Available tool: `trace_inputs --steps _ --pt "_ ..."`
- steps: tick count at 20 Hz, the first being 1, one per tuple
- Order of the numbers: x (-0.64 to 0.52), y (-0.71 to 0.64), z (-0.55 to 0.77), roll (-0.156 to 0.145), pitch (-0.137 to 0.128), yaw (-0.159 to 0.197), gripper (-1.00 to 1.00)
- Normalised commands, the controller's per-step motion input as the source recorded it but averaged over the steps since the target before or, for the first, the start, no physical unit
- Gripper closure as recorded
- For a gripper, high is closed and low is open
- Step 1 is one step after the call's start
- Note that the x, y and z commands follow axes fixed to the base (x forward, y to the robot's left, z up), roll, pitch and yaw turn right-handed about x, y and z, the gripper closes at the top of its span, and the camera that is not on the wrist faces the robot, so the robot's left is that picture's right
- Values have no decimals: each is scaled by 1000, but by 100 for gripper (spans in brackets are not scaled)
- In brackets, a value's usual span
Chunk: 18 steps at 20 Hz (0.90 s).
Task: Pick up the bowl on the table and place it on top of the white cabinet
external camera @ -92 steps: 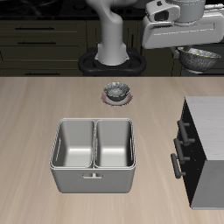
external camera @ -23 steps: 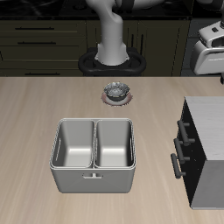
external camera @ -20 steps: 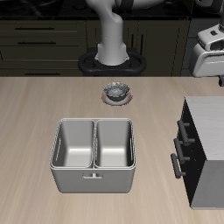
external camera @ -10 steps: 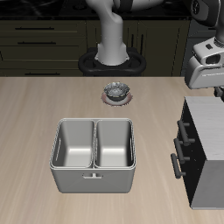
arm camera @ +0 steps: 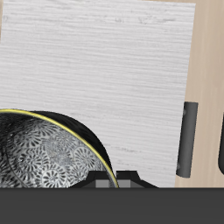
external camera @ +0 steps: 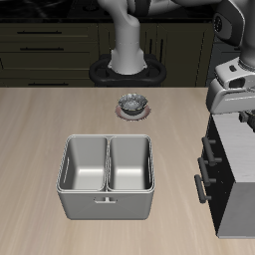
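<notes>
- Pincer [external camera: 239, 108]: above the back edge of the white cabinet [external camera: 242, 149], at the edge of the exterior view. Fingers not visible there, so whether they are clenched cannot be told directly.
- Wrist view: the bowl [arm camera: 44, 150] sits just under the camera, speckled inside, yellowish rim line, with the cabinet's pale top [arm camera: 105, 79] spread beneath it. Appears carried at the pincer; actual contact cannot be told.
- Cabinet handles: one grey bar [arm camera: 185, 138] shows past the top's edge in the wrist view; dark front and three bars [external camera: 205, 164] in the exterior view.
- Cabinet top bare where visible.
- Table [external camera: 40, 129]: grey two-compartment basin [external camera: 107, 176] near the front edge, well apart from the cabinet.
- Farther back, a second small bowl [external camera: 131, 103] on a pinkish disc [external camera: 132, 113], near the robot's base [external camera: 127, 62].
</notes>
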Motion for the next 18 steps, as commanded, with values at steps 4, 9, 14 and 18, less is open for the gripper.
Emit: trace_inputs --steps 4,9,14,18 --pt "8 32 -175 34 28 13 100" --pt "17 1 -78 8 14 35 -100" --pt "-19 -17 22 11 -4 9 -100" --pt "-64 -18 92 14 -8 -4 -100"
